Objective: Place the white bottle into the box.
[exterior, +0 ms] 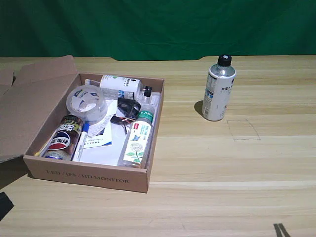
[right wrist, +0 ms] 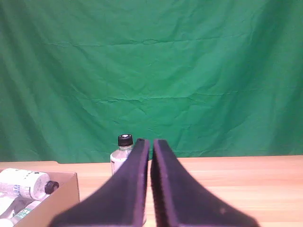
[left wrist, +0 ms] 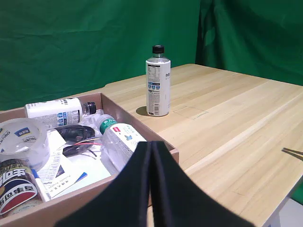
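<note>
White bottle (exterior: 218,90) stands upright on table (exterior: 237,168), well apart from box (exterior: 94,177), to the exterior view's right of it. Right gripper (right wrist: 151,146) w/ fingers nearly together, holding nothing, bottle partly behind them in right wrist view.

A pale wooden table (exterior: 207,168) is seen bearing the box (exterior: 89,177) at the exterior view's left and the white bottle (exterior: 218,89), upright, far right, well apart.
</note>
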{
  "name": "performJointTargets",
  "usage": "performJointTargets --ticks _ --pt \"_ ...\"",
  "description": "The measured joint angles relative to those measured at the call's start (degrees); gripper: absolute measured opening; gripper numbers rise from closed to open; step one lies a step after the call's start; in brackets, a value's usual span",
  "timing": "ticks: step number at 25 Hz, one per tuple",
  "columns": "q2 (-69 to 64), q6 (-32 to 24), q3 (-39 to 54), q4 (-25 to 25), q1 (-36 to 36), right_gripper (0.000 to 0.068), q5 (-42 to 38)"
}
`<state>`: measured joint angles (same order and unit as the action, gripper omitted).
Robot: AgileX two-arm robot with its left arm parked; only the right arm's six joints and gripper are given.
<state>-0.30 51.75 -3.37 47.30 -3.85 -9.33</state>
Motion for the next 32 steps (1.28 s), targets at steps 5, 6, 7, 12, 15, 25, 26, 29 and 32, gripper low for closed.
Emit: performJointTargets --ticks 5,6,7,12,15,25,26,29,32 --pt "0.0 0.0 0.0 0.1 0.0 0.0004 0.0" --pt "0.0 0.0 0.0 0.2 0.0 0.0004 0.0" --pt "0.0 0.0 0.0 0.2 0.0 0.0004 0.0" --pt "0.0 0.1 0.0 0.3 0.0 0.0004 0.0" --pt "0.0 1.5 0.0 0.3 0.0 0.0004 0.0" --pt "18.3 31.9 -5.9 33.7 0.0 0.0332 -5.7" --pt "21.3 36.7 -7.4 38.9 0.0 0.0405 -8.1" --pt "31.5 50.1 -12.3 50.5 0.0 0.0615 -13.8" --pt "40.9 52.8 -16.1 53.1 0.0 0.0678 -14.8"
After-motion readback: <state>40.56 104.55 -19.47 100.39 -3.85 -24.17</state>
